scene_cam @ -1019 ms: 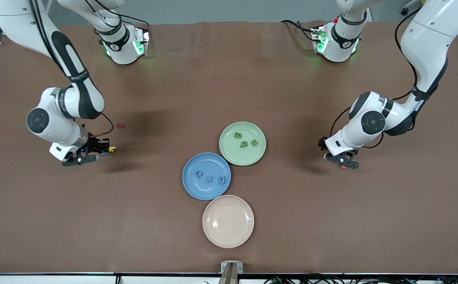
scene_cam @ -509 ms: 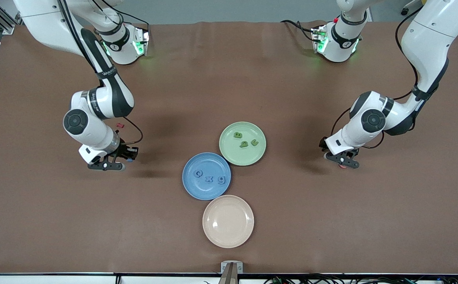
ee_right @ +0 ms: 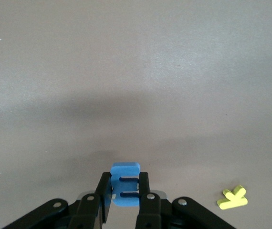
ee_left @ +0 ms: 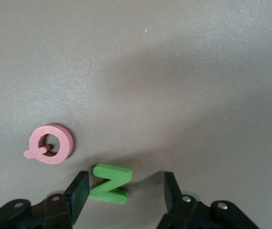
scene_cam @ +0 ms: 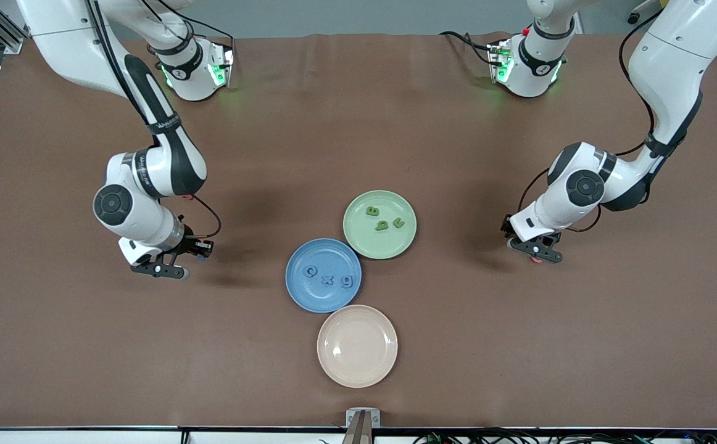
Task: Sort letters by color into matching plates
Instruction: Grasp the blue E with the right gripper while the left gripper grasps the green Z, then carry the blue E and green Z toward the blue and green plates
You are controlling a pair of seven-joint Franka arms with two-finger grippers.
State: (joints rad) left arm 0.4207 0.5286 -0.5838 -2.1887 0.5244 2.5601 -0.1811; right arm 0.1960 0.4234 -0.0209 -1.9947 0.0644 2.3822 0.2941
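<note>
The whole brown table (scene_cam: 87,345) is seen from a high front camera facing both arm bases. Each wrist camera is aimed closely down past its own black fingers (ee_left: 77,192) (ee_right: 103,191) at that same tabletop.

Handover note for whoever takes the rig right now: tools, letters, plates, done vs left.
Right tool: shut on a blue letter, held over bare table toward the right arm's end, not yet at a plate.
Left tool: open, low at the table toward the left arm's end, jaws straddling a green letter Z; a pink letter Q lies beside it.
Blue plate holds three blue letters; green plate holds three green letters.
Left: carry the blue letter to the blue plate, grasp the Z and put it in the green plate.
Beige plate and yellow letter are not part of the job.
</note>
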